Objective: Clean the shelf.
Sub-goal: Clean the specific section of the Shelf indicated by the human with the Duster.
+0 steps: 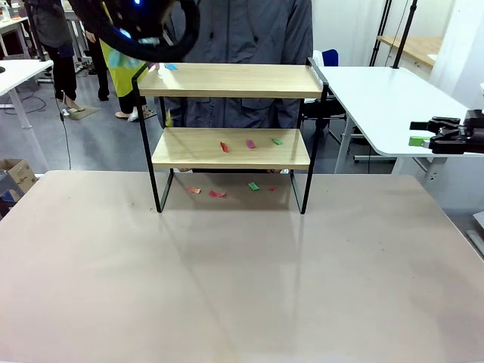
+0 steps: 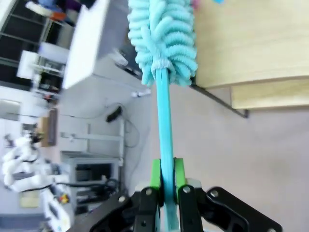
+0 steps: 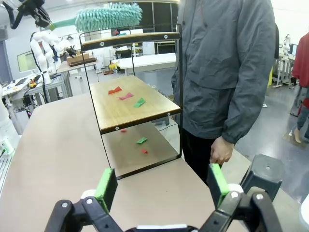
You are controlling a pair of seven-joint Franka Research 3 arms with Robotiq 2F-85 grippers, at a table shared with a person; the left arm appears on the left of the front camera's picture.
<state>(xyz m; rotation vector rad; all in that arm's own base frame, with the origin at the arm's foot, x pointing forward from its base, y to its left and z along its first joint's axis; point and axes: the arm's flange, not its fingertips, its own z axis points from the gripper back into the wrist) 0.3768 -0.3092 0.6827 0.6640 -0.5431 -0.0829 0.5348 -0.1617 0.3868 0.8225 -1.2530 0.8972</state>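
now | left gripper [image 2: 167,169] clamped on duster [image 2: 164,38] above shelf [image 1: 231,79] | right gripper [image 3: 162,181] wide

The duster [image 2: 161,38] is held out ahead of the left end effector [image 2: 164,169], at the top board of the shelf [image 2: 251,43]. Ahead of the right end effector [image 3: 161,186], scraps [image 3: 126,95] are scattered on the lower board and on the surface [image 3: 63,145] beneath.

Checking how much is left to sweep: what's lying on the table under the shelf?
A few reddish scraps and one green scrap lie there. The shelf's lower board covers the table farther back, so more could be hidden.
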